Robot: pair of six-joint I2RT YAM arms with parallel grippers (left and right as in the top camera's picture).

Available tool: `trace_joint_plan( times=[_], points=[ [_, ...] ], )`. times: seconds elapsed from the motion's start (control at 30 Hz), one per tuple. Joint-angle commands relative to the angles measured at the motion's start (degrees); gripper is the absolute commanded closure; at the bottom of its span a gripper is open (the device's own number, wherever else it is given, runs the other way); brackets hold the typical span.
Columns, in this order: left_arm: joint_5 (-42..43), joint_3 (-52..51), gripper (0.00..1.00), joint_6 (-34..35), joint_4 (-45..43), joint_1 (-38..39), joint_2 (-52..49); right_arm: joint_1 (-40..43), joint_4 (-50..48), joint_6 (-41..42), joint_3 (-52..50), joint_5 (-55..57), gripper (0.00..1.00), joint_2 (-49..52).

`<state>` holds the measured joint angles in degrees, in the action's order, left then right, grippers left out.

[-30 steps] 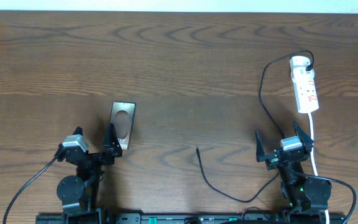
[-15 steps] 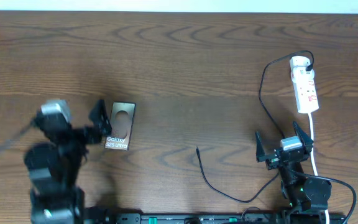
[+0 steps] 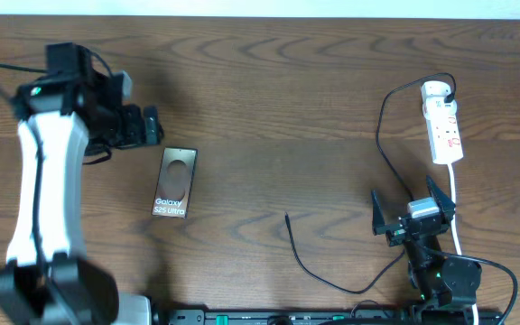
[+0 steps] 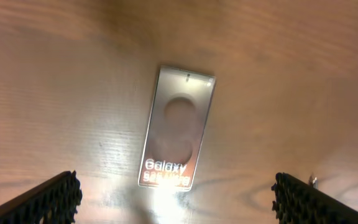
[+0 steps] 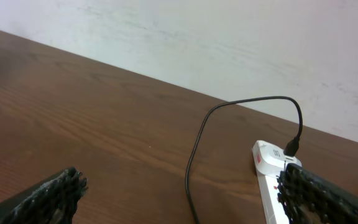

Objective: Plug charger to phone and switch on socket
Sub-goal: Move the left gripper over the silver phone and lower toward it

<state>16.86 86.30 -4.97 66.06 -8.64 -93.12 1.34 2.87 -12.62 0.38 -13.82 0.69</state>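
The phone (image 3: 174,181) lies flat on the table, left of centre, its "Galaxy" lettering at the near end; it also fills the middle of the left wrist view (image 4: 179,127). My left gripper (image 3: 144,125) hangs raised just beyond the phone's far end, open and empty. The black charger cable (image 3: 382,135) runs from the white socket (image 3: 443,122) at the far right down to a free plug tip (image 3: 286,216) near table centre. My right gripper (image 3: 413,206) rests open and empty at the near right; its view shows the cable (image 5: 194,155) and the socket (image 5: 271,177).
The socket's white cord (image 3: 456,212) runs toward the near edge beside the right arm. A pale wall (image 5: 229,43) rises behind the table's far edge. The left arm's white link (image 3: 48,181) crosses above the table's left side.
My left arm has moved toward the far side of the table, past the phone. The phone, cable, socket and right arm have not moved.
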Motion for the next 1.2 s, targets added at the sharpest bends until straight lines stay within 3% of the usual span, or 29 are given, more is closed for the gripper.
trace_joint_plan(
  times=[0.0, 0.67, 0.87, 1.17],
  points=[
    [0.7, 1.2, 0.02, -1.2, 1.5, -0.3, -5.5, -0.4, 0.3, -0.3, -0.1, 0.2, 0.01, -0.3],
    [1.2, 1.2, 0.02, 0.5, -0.3, 0.0, -8.9, -0.4, 0.3, -0.3, -0.1, 0.2, 0.01, -0.3],
    [-11.5, 1.0, 0.02, 5.9, 1.2, 5.1, -8.9, -0.4, 0.3, -0.3, -0.1, 0.2, 0.01, -0.3],
    [-13.7, -0.1, 0.02, 6.6, -1.8, 12.4, -8.9, -0.4, 0.3, -0.3, -0.1, 0.2, 0.01, -0.3]
  ],
)
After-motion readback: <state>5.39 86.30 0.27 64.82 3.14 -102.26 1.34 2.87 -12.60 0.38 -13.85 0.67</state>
